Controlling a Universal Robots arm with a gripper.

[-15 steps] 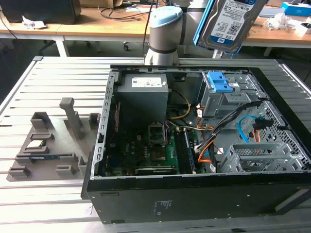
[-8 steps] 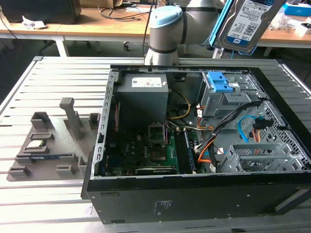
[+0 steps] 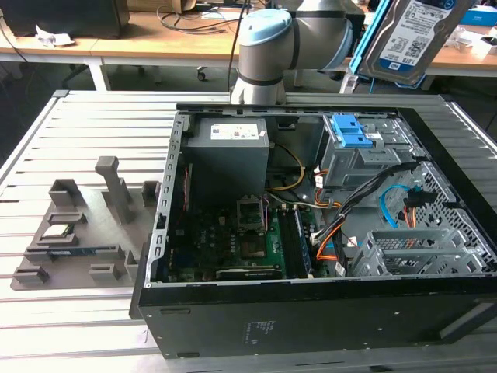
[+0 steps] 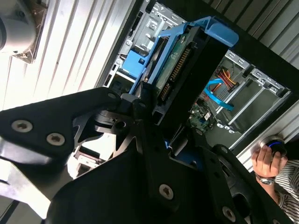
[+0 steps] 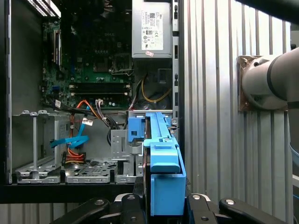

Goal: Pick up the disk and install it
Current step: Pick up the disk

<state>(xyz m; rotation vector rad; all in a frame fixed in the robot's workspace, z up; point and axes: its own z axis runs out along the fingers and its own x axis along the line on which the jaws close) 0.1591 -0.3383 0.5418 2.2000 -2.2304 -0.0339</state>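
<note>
The disk (image 3: 411,39), a silver drive with a white-and-blue label in a bright blue frame, hangs tilted high above the far right corner of the open computer case (image 3: 311,318). In both wrist views my gripper (image 4: 159,126) (image 5: 163,205) is shut on the disk (image 4: 187,70) (image 5: 163,177), its black fingers clamped on either side of the blue frame. Below the held disk lies the case's drive bay (image 3: 349,136) (image 5: 135,135), where another blue caddy sits.
Inside the case are a grey power supply (image 3: 229,140), the motherboard (image 3: 248,241), loose orange and blue cables (image 3: 396,210) and a metal cage (image 3: 419,252). A grey fixture tray (image 3: 78,225) lies to the exterior view's left. A person's hand (image 4: 266,161) rests near the case.
</note>
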